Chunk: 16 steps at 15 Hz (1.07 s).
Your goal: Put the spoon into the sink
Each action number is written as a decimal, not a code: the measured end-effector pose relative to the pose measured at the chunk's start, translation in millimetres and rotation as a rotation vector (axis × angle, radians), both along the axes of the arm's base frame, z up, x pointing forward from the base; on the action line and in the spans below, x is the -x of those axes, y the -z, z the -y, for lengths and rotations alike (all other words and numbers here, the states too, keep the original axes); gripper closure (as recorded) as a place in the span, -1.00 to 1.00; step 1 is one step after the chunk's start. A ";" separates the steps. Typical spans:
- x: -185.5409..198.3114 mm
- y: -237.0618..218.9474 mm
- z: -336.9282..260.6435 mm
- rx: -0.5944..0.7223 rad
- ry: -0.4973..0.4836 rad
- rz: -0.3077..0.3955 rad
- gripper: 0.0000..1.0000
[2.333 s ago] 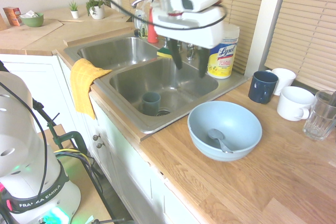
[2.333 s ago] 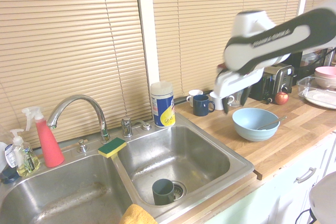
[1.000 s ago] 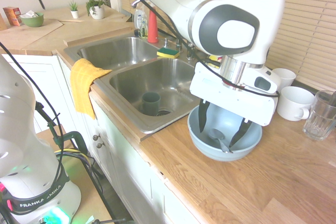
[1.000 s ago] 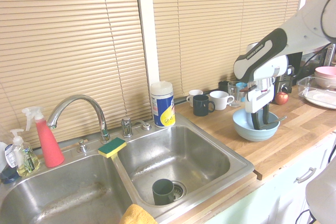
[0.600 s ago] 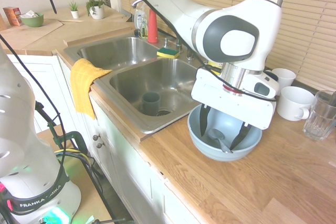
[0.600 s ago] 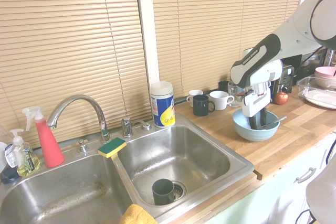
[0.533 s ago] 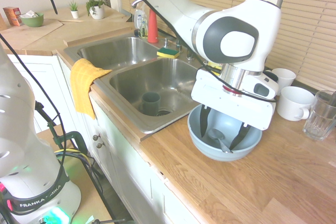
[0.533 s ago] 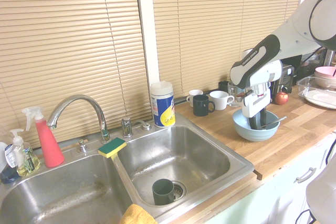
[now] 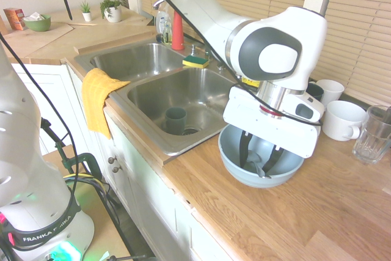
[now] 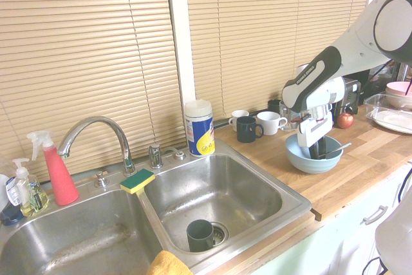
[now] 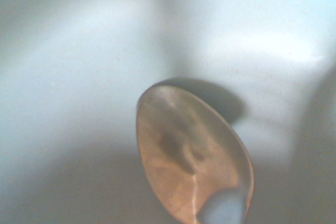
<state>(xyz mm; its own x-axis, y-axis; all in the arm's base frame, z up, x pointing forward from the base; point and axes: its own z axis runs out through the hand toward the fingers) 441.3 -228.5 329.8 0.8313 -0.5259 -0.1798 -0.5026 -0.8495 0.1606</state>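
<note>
The small grey spoon lies inside the light blue bowl on the wooden counter, right of the steel double sink. In the second exterior view its handle sticks out over the bowl's rim. My gripper reaches down into the bowl with one dark finger on each side of the spoon. The fingers are drawn in, with a gap still showing between them. The wrist view shows the spoon's scoop up close on the bowl's floor. The sink is to the bowl's left in the second exterior view.
A dark cup stands by the drain of the near basin. A yellow cloth hangs over the sink's front rim. Mugs and a glass stand behind the bowl. A sponge, spray bottle and faucet line the sink's back.
The arm swung from over the sink to the bowl and lowered into it. In the last half second the fingers moved closer together around the spoon.
</note>
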 end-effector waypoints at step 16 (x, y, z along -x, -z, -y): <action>-17.0 -23.4 6.5 0.035 0.010 0.061 1.00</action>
